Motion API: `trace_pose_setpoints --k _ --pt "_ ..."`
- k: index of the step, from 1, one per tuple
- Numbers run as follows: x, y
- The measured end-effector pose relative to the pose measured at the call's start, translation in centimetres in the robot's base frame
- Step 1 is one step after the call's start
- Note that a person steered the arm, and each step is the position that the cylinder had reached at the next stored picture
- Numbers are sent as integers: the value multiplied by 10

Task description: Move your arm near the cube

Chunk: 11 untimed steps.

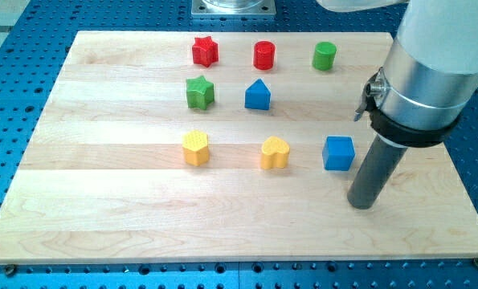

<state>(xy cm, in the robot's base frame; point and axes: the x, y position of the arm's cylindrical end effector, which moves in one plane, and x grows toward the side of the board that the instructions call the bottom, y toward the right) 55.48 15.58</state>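
Blue cube [338, 152] sits just left of my tip [362, 204], yellow heart [275, 152] beyond; no hand fitted.

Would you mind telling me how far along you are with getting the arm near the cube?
Mostly done: my tip rests on the board just to the view's right of and slightly below the blue cube, with a small gap between them. In hand: nothing being pushed; the cube sits apart from the yellow heart. Left: at most a slight nudge closer, if needed.
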Motion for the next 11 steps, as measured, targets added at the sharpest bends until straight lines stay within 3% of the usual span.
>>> trace_pose_setpoints --k 4,6,7,8,10,11 --pt "0 -31" --pt "55 -31" --pt "63 -32" --pt "55 -32" --pt "-11 -32" --pt "-11 -32"
